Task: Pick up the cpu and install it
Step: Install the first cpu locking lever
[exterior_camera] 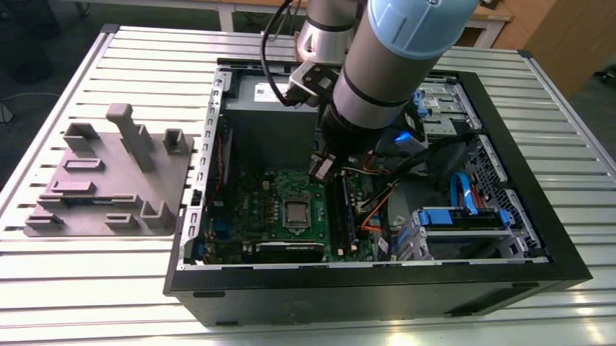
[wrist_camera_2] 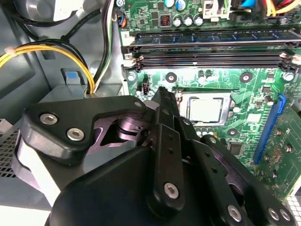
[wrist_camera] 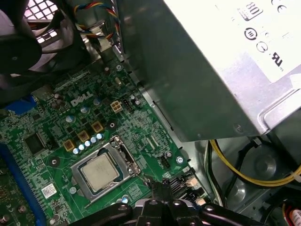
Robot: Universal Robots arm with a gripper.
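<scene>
Hanging inside the open computer case (exterior_camera: 539,238), the tool (exterior_camera: 324,167) sits above the green motherboard (exterior_camera: 255,216), close to the long black memory sticks (wrist_camera_2: 207,47). In both wrist views its fingers (wrist_camera_2: 164,117) are pressed together with nothing between them. The cpu (wrist_camera: 99,172) lies flat in its metal-framed socket (wrist_camera: 123,149) on the motherboard, its silver-grey top exposed, apart from the fingertips. A silver power supply (wrist_camera: 211,70) stands beside the board. The case rests on a slatted metal surface (exterior_camera: 86,281), with a grey fixture plate (exterior_camera: 106,191) toward the exterior view's left.
</scene>
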